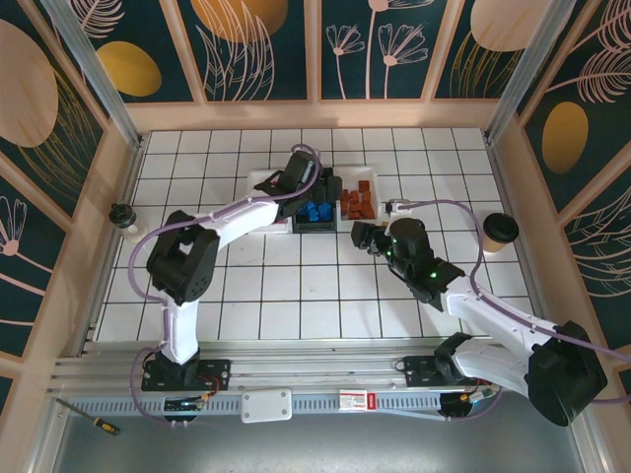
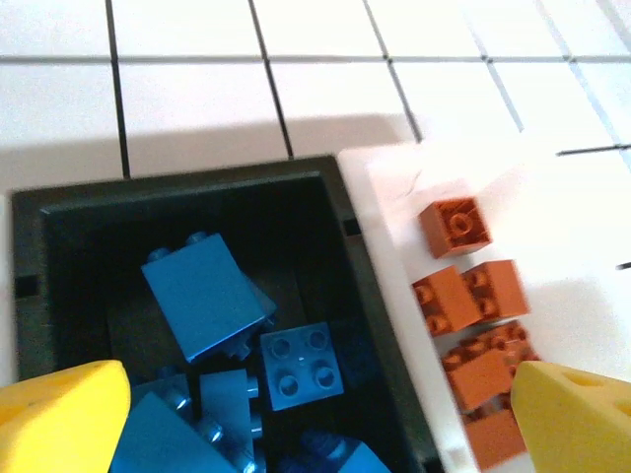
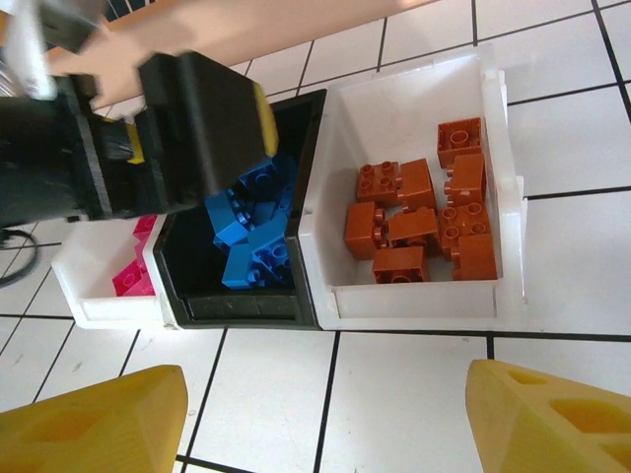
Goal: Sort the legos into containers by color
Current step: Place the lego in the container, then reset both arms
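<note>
Three trays stand side by side at the middle back. The black tray point(image 2: 197, 182) holds several blue legos point(image 2: 301, 365). To its right, the white tray point(image 3: 424, 301) holds several orange-brown legos point(image 3: 414, 227). On the other side, the white tray point(image 3: 99, 305) holds magenta-pink legos point(image 3: 133, 276). My left gripper point(image 2: 315, 424) hovers over the black tray, open, nothing between its yellow fingers point(image 2: 59, 414). My right gripper point(image 3: 320, 424) hangs open and empty over bare tiles just in front of the trays. From above, the left gripper point(image 1: 320, 187) covers the trays and the right gripper point(image 1: 367, 238) sits close by.
A paper coffee cup with a dark lid point(image 1: 500, 232) stands by the right wall. A small white bottle with a black cap point(image 1: 122, 217) stands by the left wall. Wooden walls close the table on three sides. White tiles stretch between the trays and the arm bases.
</note>
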Robot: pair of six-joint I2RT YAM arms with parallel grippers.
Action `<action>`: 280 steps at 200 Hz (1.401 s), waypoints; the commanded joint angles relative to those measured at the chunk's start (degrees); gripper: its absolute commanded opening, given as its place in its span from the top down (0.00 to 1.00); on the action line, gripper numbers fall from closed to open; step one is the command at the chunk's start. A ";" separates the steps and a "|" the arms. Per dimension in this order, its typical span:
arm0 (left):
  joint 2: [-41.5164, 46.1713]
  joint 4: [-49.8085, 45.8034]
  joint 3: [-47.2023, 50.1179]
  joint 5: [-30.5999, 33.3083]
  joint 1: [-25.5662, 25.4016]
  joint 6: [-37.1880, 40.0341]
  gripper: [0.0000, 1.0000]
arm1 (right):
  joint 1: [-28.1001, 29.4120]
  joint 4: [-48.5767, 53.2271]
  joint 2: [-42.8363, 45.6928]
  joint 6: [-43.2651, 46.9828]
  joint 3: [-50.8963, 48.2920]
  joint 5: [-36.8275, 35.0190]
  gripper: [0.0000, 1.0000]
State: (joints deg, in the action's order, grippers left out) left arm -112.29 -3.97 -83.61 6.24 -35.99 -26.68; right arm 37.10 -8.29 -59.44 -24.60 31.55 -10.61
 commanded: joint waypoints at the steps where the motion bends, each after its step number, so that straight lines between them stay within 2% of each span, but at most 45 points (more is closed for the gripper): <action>1: 11.23 5.09 3.24 -0.48 0.35 -1.22 0.01 | -0.41 -0.02 2.48 -0.39 -1.50 -2.30 0.25; 19: 19.35 8.58 9.84 2.67 0.38 -0.50 0.01 | -0.41 -1.31 4.01 0.28 -2.89 -3.24 0.25; 43: 28.69 13.96 21.07 11.39 0.84 2.15 0.01 | -0.44 -4.00 5.88 0.54 -5.31 -4.97 0.22; 68: 35.08 16.87 30.89 13.34 6.25 1.08 0.01 | -0.48 -5.61 5.57 0.11 -6.64 -7.88 0.20; 89: 37.92 19.63 37.20 16.34 11.46 0.87 0.01 | -0.43 -8.78 5.30 0.86 -8.51 -9.94 0.19; 100: 38.61 20.80 39.44 17.63 13.53 1.85 0.01 | -0.36 -10.65 5.48 1.38 -9.58 -11.52 0.15; 131: 39.51 31.43 46.24 28.89 15.23 14.28 0.01 | -0.45 -14.49 4.95 3.03 -11.37 -18.21 0.04; 166: 38.22 37.50 51.88 34.36 23.77 17.55 0.01 | -0.69 -15.49 4.11 5.75 -11.59 -21.19 0.02; 190: 34.56 42.47 55.57 32.04 27.72 18.53 0.01 | -0.89 -16.01 4.51 6.75 -11.68 -21.33 0.01; 226: 30.14 66.10 65.09 26.82 28.25 22.27 0.01 | -1.49 -15.71 4.88 5.86 -11.71 -24.16 0.01; 259: 27.75 75.53 69.74 23.09 28.68 22.86 0.01 | -3.04 -17.24 5.05 5.70 -12.47 -27.34 0.01; 280: 28.05 79.36 72.45 15.68 30.58 22.67 0.01 | -5.38 -18.06 5.00 6.27 -12.36 -28.45 0.01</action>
State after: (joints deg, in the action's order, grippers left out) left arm -84.44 62.61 -13.58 30.20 -7.40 -4.89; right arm 33.98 -22.96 -55.16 -18.52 19.75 -34.44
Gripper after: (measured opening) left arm 0.988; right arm 0.992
